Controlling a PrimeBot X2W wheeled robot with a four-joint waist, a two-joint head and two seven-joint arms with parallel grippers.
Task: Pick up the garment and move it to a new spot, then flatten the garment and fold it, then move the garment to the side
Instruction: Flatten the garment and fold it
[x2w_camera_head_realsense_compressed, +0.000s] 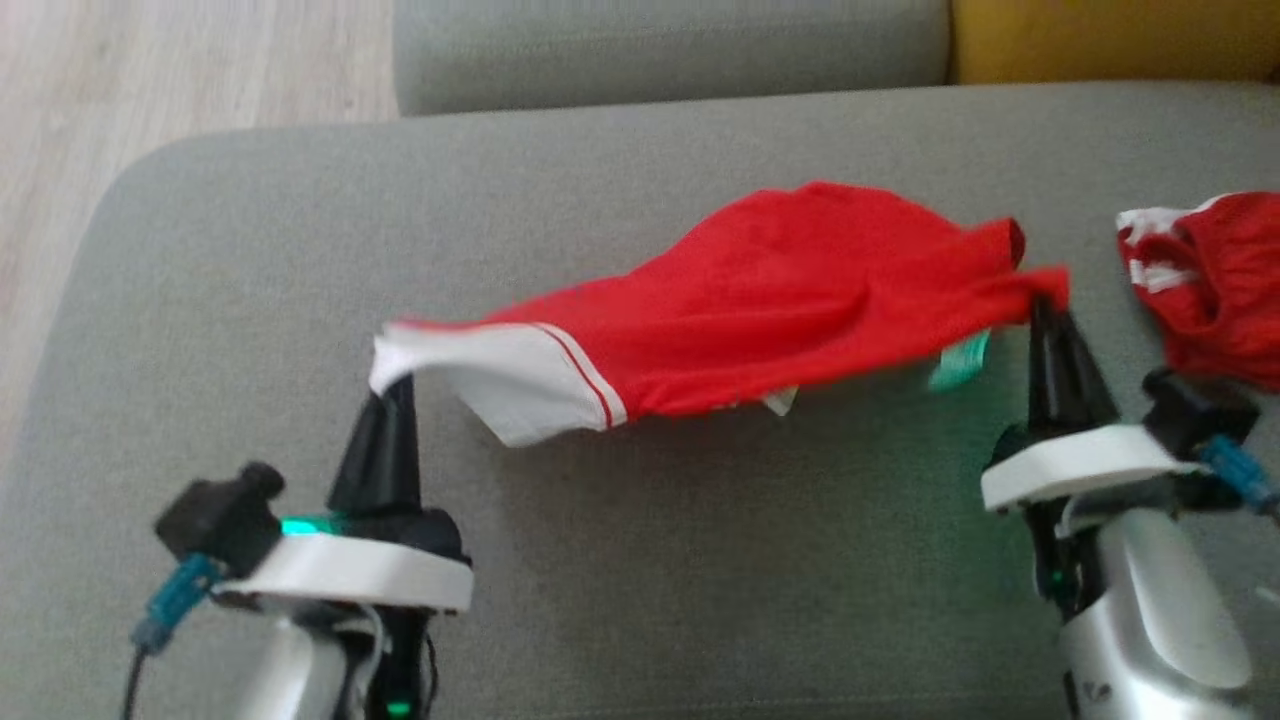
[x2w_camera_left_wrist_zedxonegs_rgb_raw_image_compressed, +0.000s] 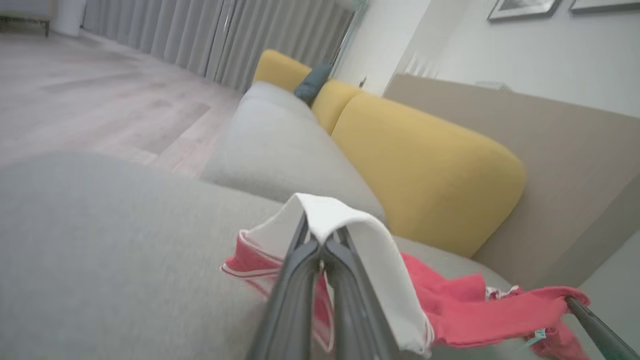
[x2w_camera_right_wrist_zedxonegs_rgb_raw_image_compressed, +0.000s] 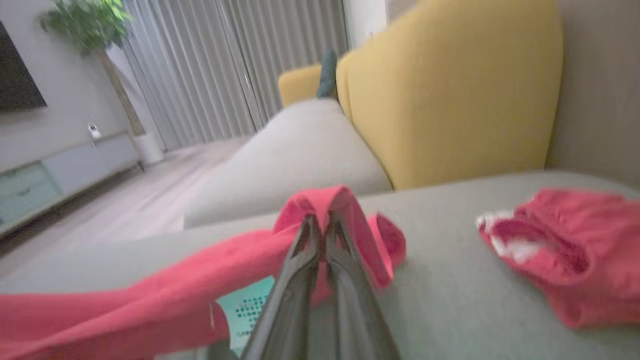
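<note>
We log the garment, red with a white band at one end, hanging stretched between both grippers over the middle of the seat, nearer its right edge than its left. The left gripper pinches the white end, fingers pressed together on cloth that folds over their tips. The right gripper pinches a bunched red corner, fingers likewise closed on it. A green label dangles under the garment just beside the right gripper. We cannot tell whether the sagging lower hem touches the seat. A second garment, red and white, lies crumpled at the right edge, apart from the first. A yellow cushion stands behind the far edge, and there is wood floor past the far left corner.
</note>
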